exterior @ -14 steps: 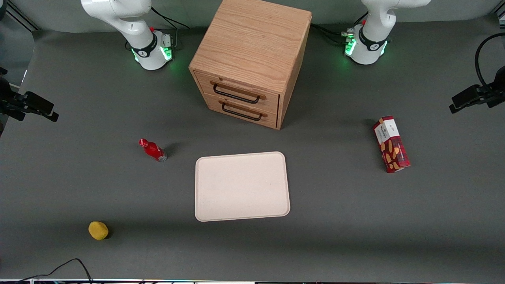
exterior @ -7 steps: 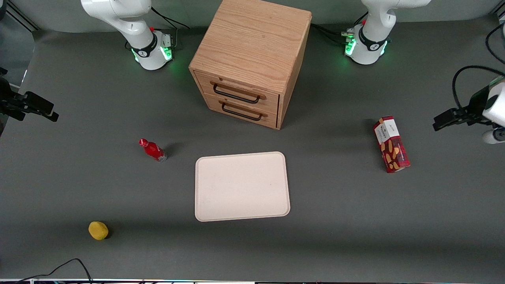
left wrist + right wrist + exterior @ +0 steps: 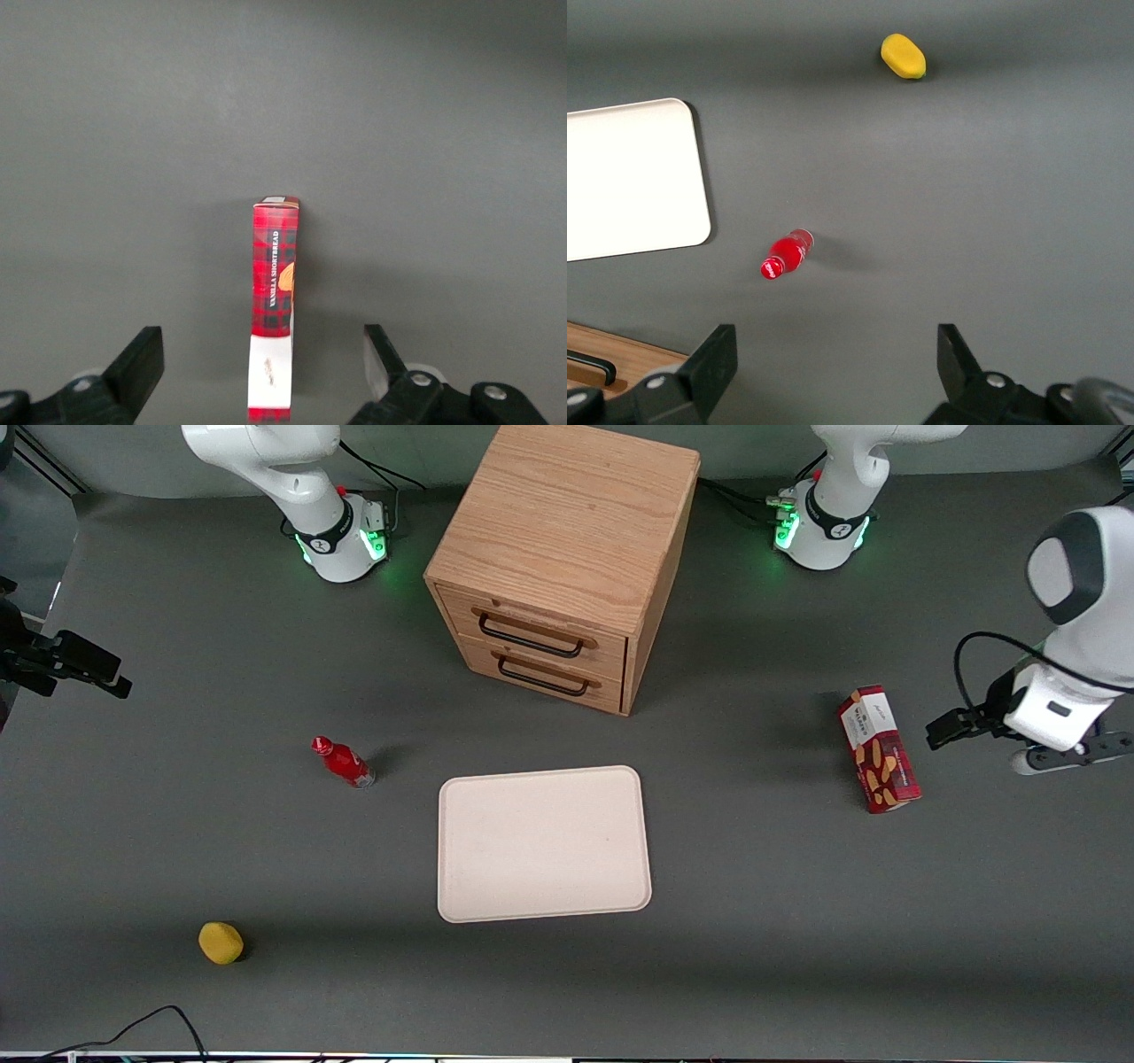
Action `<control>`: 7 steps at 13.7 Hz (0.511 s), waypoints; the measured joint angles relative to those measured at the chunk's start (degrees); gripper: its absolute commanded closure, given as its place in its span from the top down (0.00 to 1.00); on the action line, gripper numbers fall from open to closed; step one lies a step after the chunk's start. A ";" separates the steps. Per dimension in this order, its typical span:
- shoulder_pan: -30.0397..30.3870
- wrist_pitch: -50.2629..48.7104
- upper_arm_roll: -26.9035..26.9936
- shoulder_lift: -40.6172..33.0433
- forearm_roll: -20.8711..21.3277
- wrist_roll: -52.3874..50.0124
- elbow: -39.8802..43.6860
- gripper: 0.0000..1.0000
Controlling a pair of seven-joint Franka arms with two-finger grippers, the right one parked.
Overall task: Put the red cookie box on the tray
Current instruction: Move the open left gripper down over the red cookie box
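Observation:
The red cookie box [image 3: 879, 748] lies on the grey table toward the working arm's end, well apart from the tray [image 3: 542, 841]. In the left wrist view the red cookie box [image 3: 273, 292] shows its narrow plaid side and white end panel. The left gripper [image 3: 1063, 755] hangs above the table beside the box, farther toward the table's end, not touching it. Seen from the wrist, the gripper [image 3: 261, 331] is open, its black fingers [image 3: 142, 354] spread wide with nothing held. The cream-white tray [image 3: 629, 177] is bare.
A wooden two-drawer cabinet [image 3: 563, 558] stands farther from the front camera than the tray. A small red bottle [image 3: 344, 762] lies beside the tray toward the parked arm's end. A yellow lemon-like object [image 3: 221, 942] sits nearer the front camera.
The left arm has moved down toward the red cookie box, so more of it shows. Box, tray and the other objects have not moved.

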 measured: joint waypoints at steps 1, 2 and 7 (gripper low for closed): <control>-0.04 3.48 -0.16 0.04 0.00 -0.72 -2.65 1.00; -0.09 7.16 -0.29 0.13 0.00 -1.12 -5.26 1.00; -0.29 20.15 -0.49 3.89 0.00 -1.70 -12.25 1.00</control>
